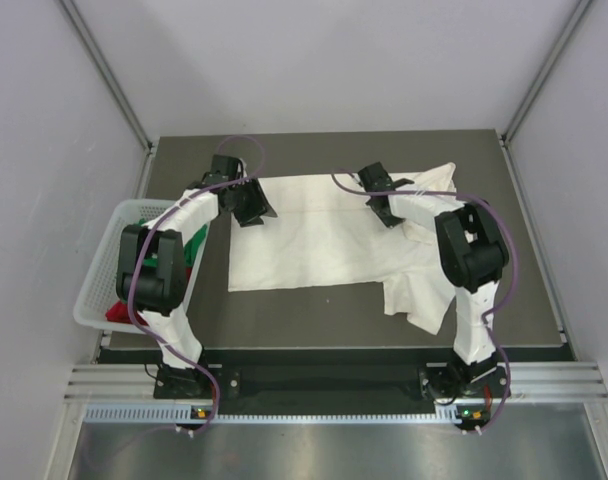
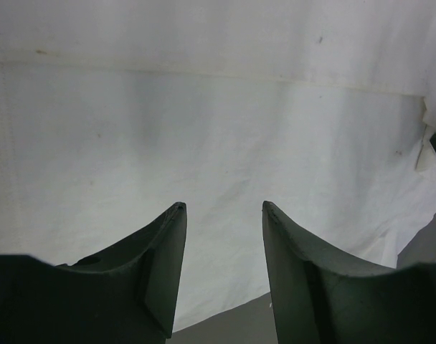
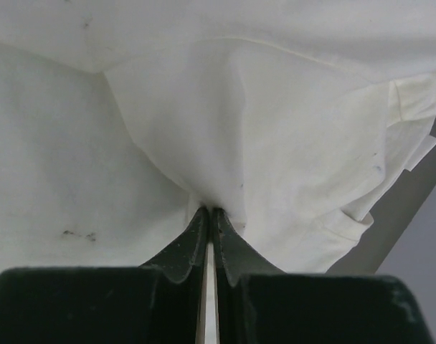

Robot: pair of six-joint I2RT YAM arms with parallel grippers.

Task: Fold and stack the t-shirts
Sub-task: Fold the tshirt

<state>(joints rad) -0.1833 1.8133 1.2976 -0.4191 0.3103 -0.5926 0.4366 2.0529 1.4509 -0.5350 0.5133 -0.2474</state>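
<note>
Though heaped in the white basket (image 1: pixel 96 300) at left, green tee (image 1: pixel 196 243) and red tee (image 1: pixel 117 313) visible. Left gripper (image 1: pixel 252 208) parted, empty, over the cream tee (image 1: pixel 314 240), spread flat mid-table. Right gripper (image 1: pixel 387 212) clamped on its far-right cloth. Soft, light, probably drapey: best gripped at hems, corners. Dark matte table (image 1: pixel 524 250), grey walls close.

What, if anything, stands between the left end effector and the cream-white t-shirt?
Nothing visible does. The left end effector is open directly over the cream-white t-shirt, and only bare cloth shows in the gap.
</note>
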